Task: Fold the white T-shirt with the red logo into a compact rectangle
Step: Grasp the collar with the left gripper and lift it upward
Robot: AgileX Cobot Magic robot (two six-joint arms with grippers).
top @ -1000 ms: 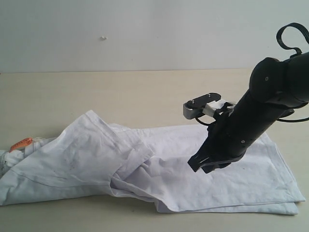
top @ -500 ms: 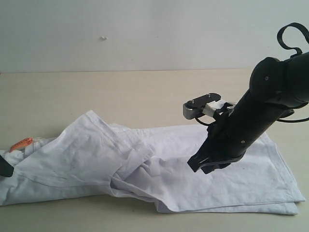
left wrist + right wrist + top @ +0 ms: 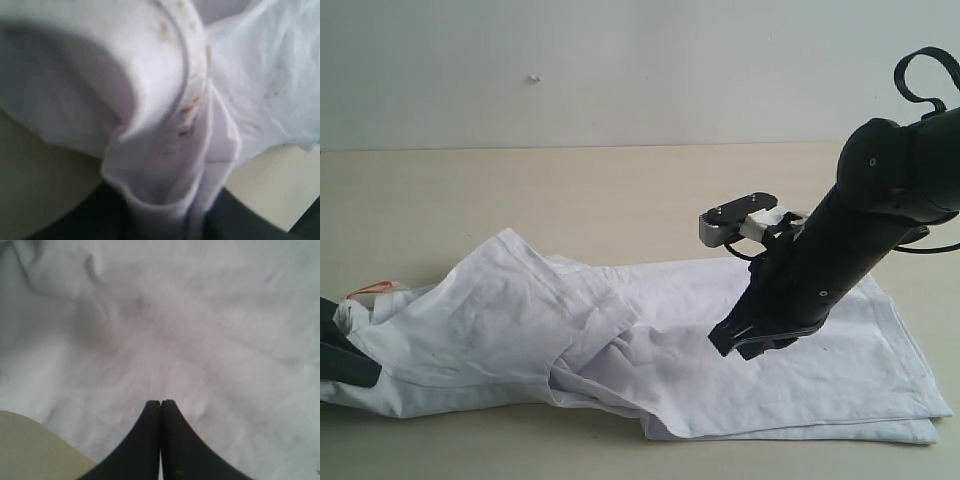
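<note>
The white T-shirt (image 3: 650,350) lies on the bench (image 3: 570,200), folded into a long, narrow band. In the exterior view its long axis runs from left to right. The neck end points to the left, where the small orange neck tag (image 3: 375,289) shows, and the straight hem end points to the right. The left half is wrinkled, and one loose flap lies over the middle. The right half is flatter, with its layers stacked one on another.

The left gripper (image 3: 348,362) is at the neck end, at the far left edge of the exterior view. In the left wrist view a bunched fold of the ribbed collar (image 3: 195,100) goes down between its two dark jaws. The jaws stand partly apart on both sides of this fold, and I cannot tell if they really pinch it.

The right gripper (image 3: 161,405) is just above the right half of the shirt. Its jaws are fully together, tip against tip, with no cloth between them.
</note>
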